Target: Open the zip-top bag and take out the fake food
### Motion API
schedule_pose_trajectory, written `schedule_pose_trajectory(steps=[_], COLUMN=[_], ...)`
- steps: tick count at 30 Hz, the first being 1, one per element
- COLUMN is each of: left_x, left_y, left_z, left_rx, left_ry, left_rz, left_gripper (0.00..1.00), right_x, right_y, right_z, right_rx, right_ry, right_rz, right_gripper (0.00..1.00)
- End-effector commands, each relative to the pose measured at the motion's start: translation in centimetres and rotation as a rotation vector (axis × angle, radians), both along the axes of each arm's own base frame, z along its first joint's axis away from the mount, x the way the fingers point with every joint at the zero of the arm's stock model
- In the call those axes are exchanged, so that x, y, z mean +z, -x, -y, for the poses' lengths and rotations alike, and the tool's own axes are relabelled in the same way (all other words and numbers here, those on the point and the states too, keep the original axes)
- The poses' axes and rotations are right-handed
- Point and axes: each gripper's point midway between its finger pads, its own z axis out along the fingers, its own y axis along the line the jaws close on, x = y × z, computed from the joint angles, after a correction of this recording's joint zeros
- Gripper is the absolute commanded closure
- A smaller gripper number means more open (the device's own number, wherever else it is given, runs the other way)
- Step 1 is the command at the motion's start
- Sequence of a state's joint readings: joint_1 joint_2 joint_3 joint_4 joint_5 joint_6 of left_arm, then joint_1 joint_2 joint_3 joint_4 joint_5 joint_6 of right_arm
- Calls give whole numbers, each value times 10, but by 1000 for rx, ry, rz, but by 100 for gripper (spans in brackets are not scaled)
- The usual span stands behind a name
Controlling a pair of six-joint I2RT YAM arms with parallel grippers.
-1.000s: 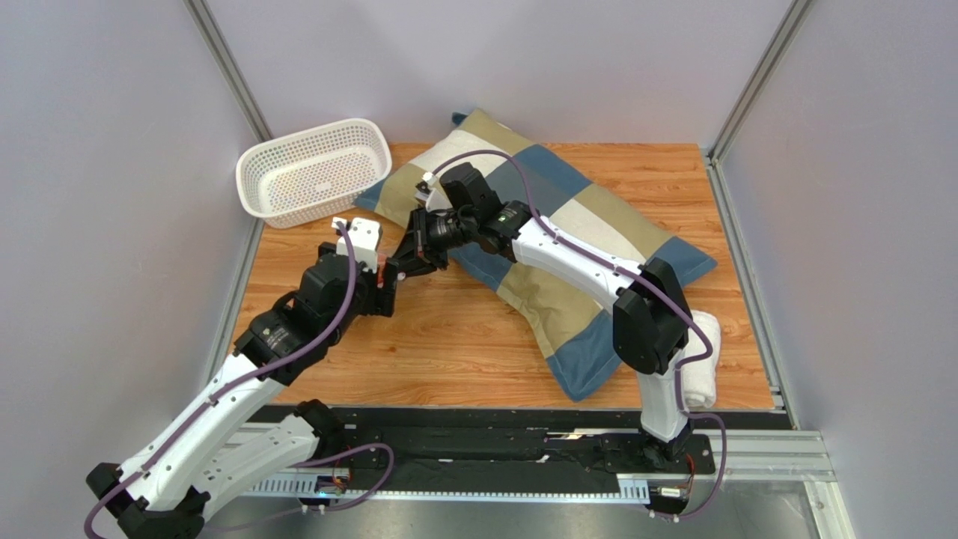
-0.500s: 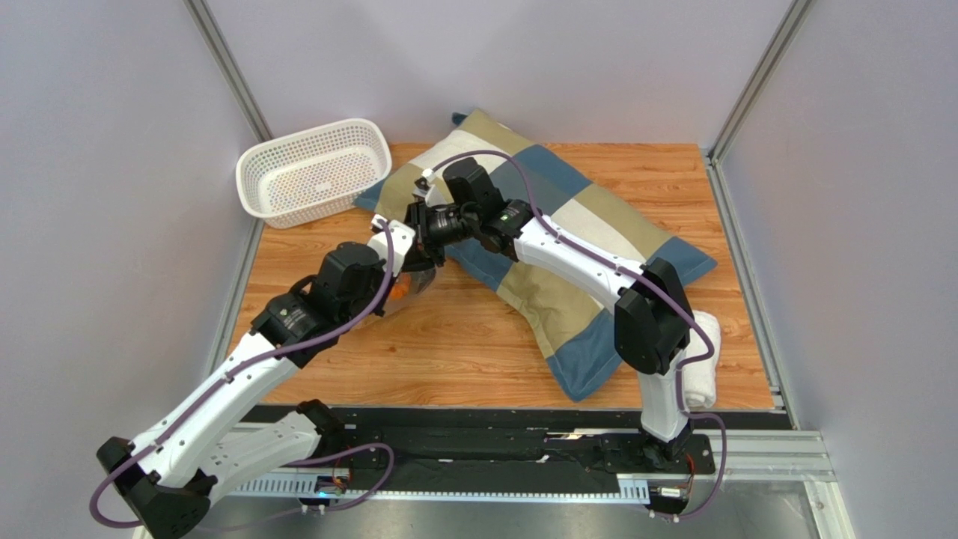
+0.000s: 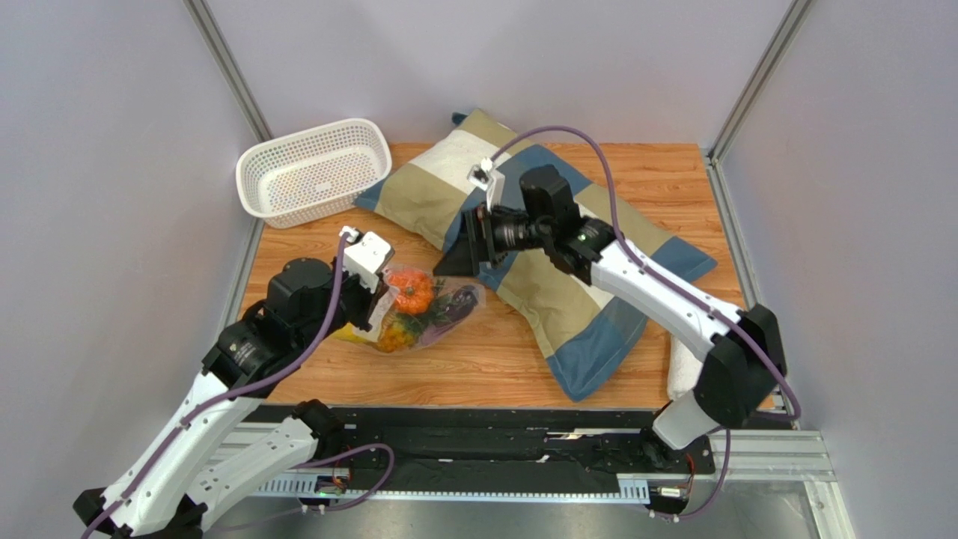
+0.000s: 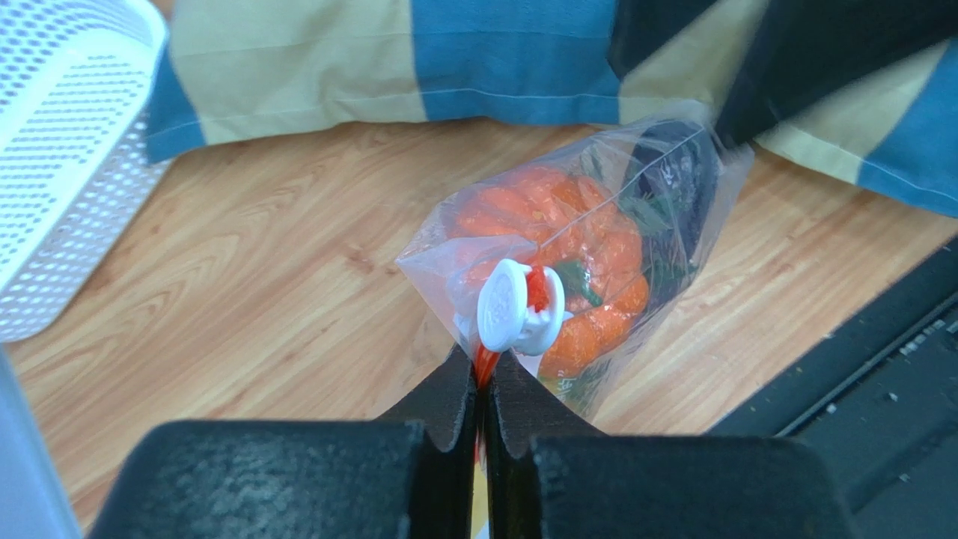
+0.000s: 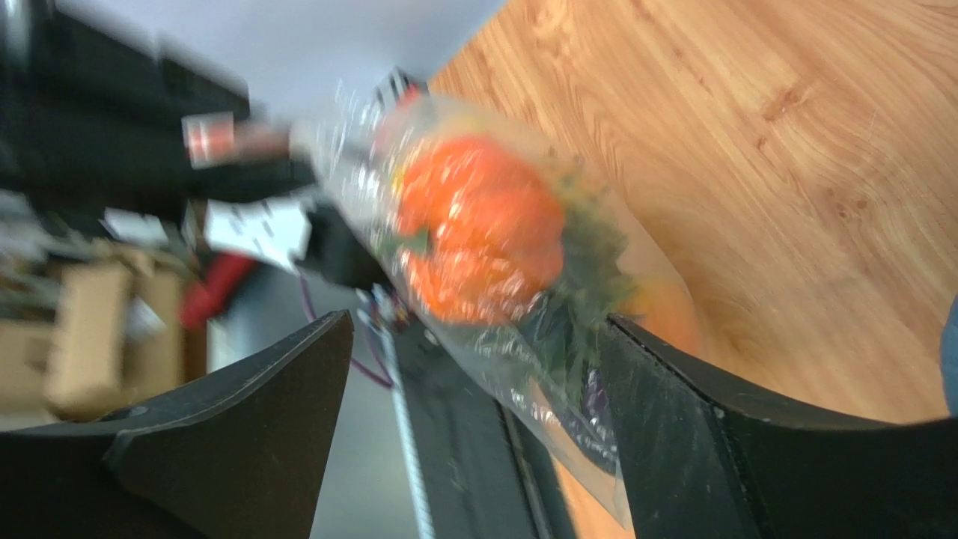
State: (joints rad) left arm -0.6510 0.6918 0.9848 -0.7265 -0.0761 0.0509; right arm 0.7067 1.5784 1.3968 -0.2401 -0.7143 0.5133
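A lab robot cell: plain grey panel walls point(image 3: 113, 168) and aluminium corner posts point(image 3: 228, 67) box in a wooden tabletop point(image 3: 484, 348).

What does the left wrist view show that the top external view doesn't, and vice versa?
Only the left wrist view: the left tool shut on the orange-red zip strip, right beside the small white slider. Only the top external view: the white rolled towel and the whole right arm. Both: the clear plastic zip-top bag of plastic fake food, the white perforated basket, the blue-and-tan patchwork pillow, the wooden table.
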Motion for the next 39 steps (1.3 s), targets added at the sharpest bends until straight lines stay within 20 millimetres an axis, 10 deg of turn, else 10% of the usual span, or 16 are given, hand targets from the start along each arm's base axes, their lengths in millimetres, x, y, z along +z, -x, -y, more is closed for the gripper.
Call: schedule_pose_trajectory(steps=[1, 19, 26, 39], left_x=[13, 10, 6, 45], left_y=[4, 47, 50, 55], left_z=[25, 70, 62, 60], left_rx=[-127, -457, -431, -425], left_ry=[73, 203, 166, 290], left_rz=[-48, -255, -282, -94], left_gripper=[100, 100, 100, 65], right_x=[-2, -36, -44, -37], right_y=[40, 5, 15, 46], right_z=[-2, -33, -22, -15], right_rx=[222, 116, 199, 297], right_ry=[-79, 95, 163, 77], right_rz=[510, 871, 841, 730], right_gripper=[15, 17, 91, 100])
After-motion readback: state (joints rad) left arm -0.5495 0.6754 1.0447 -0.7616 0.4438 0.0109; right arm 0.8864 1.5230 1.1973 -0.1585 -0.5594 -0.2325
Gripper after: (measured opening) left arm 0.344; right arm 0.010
